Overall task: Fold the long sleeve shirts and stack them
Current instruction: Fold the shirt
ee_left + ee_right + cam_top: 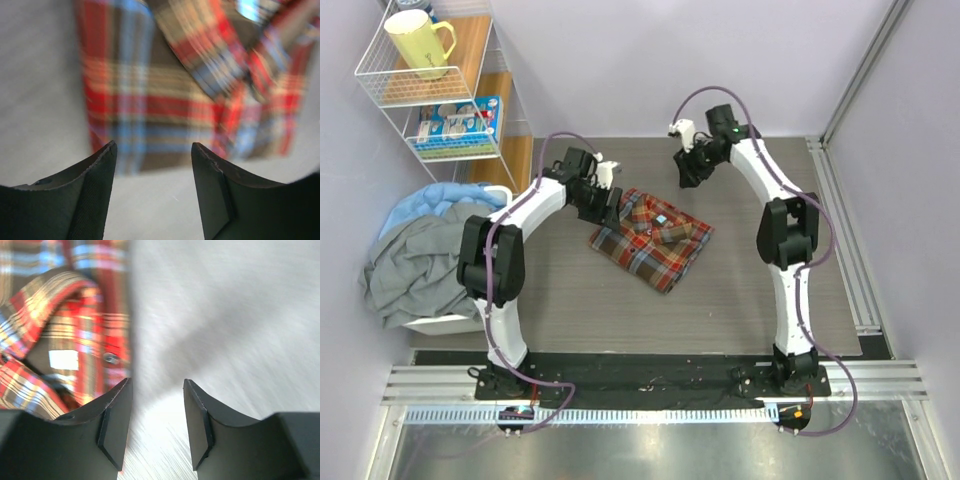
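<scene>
Locate the plaid shirt [650, 238] near the middle of the bench [570, 310], well beyond the arm bases. Read it as folded into a compact rectangle, collar and label uppermost.

Find the left pincer [153, 144] at the shirt's far-left corner. Confirm jaws moderately apart and gripping nothing, with bare bench under the tips and plaid just beyond.

Find the right pincer [157, 380] just past the shirt's far-right edge. Confirm jaws likewise apart and empty, with cloth beside the left jaw only.

Judge the step in hand as clearing away from a finished fold:
- Raise both pincers straight up before swinging aside.
- Avoid catching a fold edge or the collar on a jaw tip.
- Check the rectangle for square edges before stacking anything on it.

Left of the shirt, well apart: white bin [438, 323], heaped with a grey garment [415, 265] and a blue garment [430, 200] spilling over the rim. Cannot tell whether either has long sleeves.

Farther, beyond the shirt's far-left corner: wire shelf [470, 50], with a yellow mug [418, 42] on the upper tier and a printed blue box [455, 122] below.
</scene>
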Robot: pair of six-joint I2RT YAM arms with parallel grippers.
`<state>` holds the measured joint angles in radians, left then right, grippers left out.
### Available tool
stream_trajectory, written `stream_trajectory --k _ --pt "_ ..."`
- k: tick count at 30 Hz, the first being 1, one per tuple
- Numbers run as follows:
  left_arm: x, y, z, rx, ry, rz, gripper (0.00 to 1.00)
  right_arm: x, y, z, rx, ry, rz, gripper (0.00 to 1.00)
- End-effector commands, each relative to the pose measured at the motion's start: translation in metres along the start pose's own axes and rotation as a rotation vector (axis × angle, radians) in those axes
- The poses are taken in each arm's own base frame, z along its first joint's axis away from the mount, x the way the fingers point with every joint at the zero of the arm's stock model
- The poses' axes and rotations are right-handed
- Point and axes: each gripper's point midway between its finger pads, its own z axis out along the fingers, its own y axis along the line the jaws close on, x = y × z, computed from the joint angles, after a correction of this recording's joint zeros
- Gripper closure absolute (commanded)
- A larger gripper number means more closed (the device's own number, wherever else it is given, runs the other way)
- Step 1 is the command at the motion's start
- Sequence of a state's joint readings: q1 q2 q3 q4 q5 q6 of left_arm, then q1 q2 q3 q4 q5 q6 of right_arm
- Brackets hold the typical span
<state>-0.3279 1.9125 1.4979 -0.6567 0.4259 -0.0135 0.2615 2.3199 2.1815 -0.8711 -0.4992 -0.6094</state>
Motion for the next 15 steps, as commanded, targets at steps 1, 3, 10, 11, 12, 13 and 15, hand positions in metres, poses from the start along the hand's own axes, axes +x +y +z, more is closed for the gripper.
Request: stream_trajectory --k 1,3,10,11,12,13,15 --pt "-0.038 0.028 0.014 -0.109 -0.064 0.110 0.42 -0.029 -0.019 -0.067 0.097 -0.123 0.128 0.49" --pt "-0.014 0.041 0.031 -0.148 0.048 0.112 0.45 -0.014 -0.009 -0.072 0.042 -0.113 0.252 0.50" --pt "0.054 -0.001 0.065 -0.060 0.250 0.051 0.66 0.048 0.022 -0.095 -0.097 -0.116 0.707 0.53" --pt "0.060 -0.013 0.069 -0.041 0.266 0.051 0.67 0.065 0.025 -0.093 -0.089 -0.086 0.733 0.54" --pt "0.066 -0.039 0.075 -0.019 0.284 0.013 0.69 0.070 0.025 -0.094 -0.074 -0.080 0.733 0.54" --pt "0.063 -0.054 0.079 0.015 0.270 -0.016 0.72 0.071 0.027 -0.099 -0.060 -0.079 0.725 0.54" --pt "0.060 -0.081 0.081 0.060 0.249 -0.130 0.75 0.089 0.016 -0.107 0.005 -0.059 0.741 0.54"
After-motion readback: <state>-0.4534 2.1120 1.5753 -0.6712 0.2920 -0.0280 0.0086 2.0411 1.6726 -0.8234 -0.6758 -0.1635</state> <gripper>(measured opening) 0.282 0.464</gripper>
